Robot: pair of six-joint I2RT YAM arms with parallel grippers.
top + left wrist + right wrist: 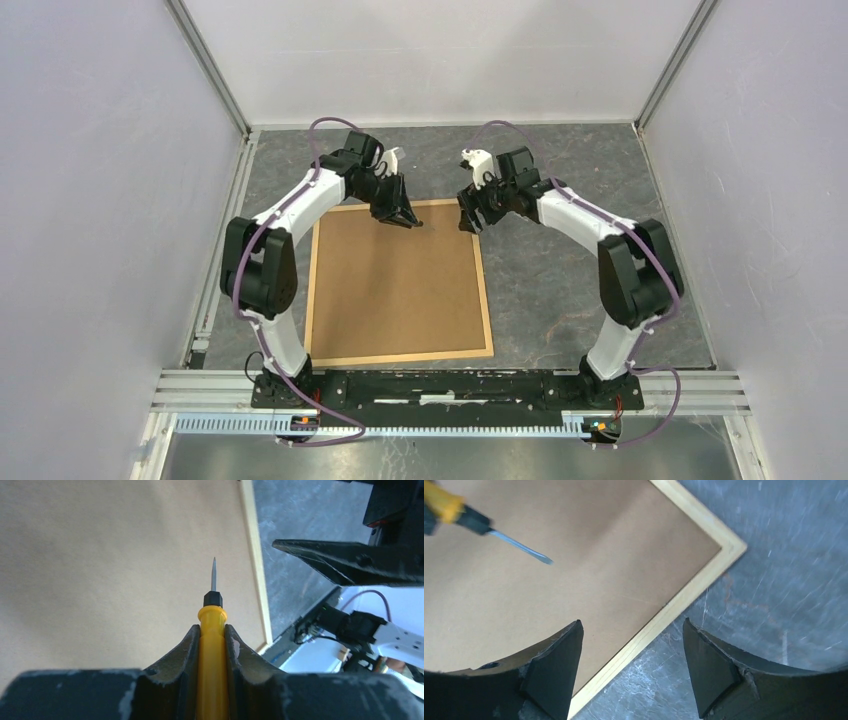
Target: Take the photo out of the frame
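Frame (398,285) lies flat, centre of the top view, on the grey table (570,290). Its brown back faces up and the light-wood rim shows all round. Your left gripper (405,217) sits over the frame's upper edge, just left of centre there. In the left wrist view its jaws are clamped on the yellow handle of a screwdriver (212,622). The metal blade points out over the brown board, left of the rim strip. You can't tell whether the tip touches the board.

Your right gripper (470,222) is at the frame's upper right corner. In the right wrist view its jaws stand wide apart (631,630) with nothing between them. The rim corner sits upper right in that view, and the screwdriver blade (521,550) comes in from the upper left. The two grippers are near each other, not touching.
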